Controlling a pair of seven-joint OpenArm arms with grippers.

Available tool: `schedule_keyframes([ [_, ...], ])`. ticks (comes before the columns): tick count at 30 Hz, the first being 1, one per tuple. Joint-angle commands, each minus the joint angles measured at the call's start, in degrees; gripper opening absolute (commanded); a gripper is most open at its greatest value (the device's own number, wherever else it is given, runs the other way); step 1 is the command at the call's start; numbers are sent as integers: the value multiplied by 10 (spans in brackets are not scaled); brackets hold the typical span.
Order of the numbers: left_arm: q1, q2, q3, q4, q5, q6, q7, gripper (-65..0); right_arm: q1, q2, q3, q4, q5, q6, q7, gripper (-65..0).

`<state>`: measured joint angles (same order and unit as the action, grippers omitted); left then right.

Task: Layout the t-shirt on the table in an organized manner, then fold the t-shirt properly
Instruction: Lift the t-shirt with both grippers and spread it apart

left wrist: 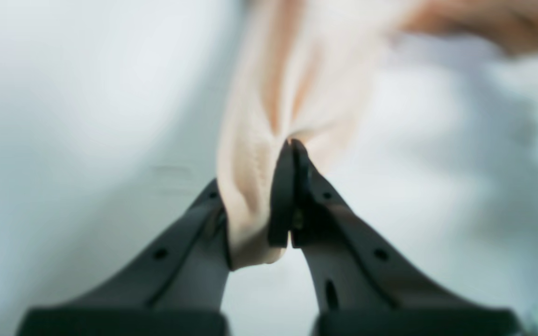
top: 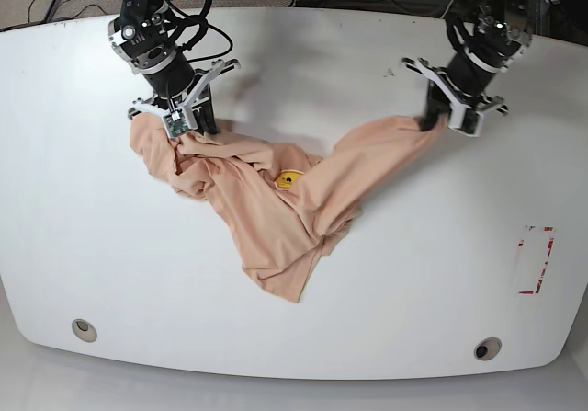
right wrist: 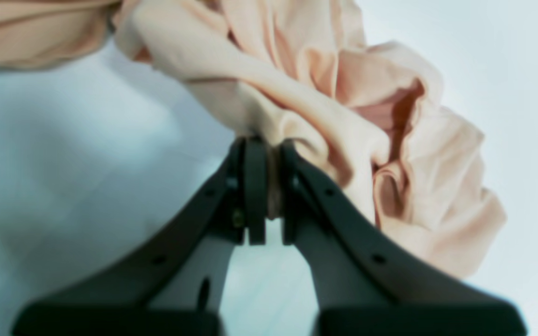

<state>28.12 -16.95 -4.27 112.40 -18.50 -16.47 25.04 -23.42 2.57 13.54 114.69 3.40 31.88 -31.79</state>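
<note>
Stretching across the middle of the white counter (top: 83,245), the peach t-shirt (top: 276,218) is held at two ends. The left gripper (left wrist: 292,142) has its jaws clamped on one end toward the far right corner; the right gripper (right wrist: 263,140) has its jaws clamped on bunched cloth toward the far left corner.

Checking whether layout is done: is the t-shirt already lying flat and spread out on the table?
No, in the base view the t-shirt is bunched and wrinkled, strung between the left tool and right tool over the table.
</note>
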Motion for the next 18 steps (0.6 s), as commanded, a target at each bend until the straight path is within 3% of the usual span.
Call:
schedule_keyframes([
  [1,-24,-3,-66,15,-21,2,-14,-647,33,3,29,13,9,1,17,-650],
  [6,-87,-6,-148,10,-88,2,38,-647,80,4,53,12,9,3,15,-650],
  [10,-176,-3,-214,10,-127,2,132,-647,128,22,62,10,10,1,4,-650],
  [18,-334,-2,-236,3,-111,2,224,-646,230,28,62,5,10,1,-25,-650],
])
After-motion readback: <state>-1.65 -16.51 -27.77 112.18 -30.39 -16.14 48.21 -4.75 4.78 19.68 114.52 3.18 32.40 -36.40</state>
